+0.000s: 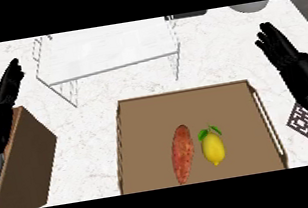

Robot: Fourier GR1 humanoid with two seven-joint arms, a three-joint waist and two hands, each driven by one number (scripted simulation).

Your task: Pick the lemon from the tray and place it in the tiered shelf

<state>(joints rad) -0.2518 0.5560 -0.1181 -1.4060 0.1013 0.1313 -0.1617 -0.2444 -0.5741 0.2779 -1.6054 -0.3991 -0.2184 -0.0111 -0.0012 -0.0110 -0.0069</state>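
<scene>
Lemon (214, 149) is seen lying in the brown tray (140, 128), right of centre twd the near end, green leaves at its far tip. A reddish sweet potato (183, 153) is laid lengthwise just beside it on the left; whether the two touch can't be told. Tray is set on the white marbled counter (85, 122), near edge of view. Tiered shelf (107, 47), white w/ thin wire legs, is placed beyond the tray, at the far-left part of the counter, well apart from the lemon. Left hand (7, 91) is shown at the left edge, fingers straight and pointing away, nothing held, resting. Right hand (283, 50) is shown at the right edge, fingers likewise straight and relaxed, nothing held, well apart from tray contents. A brown box-like obj (24, 162) is seen at lower left under the left forearm. A dark patterned mat (305, 120) is partly hidden under the right forearm. A grey round obj (250, 6) is cut off at the top edge.
</scene>
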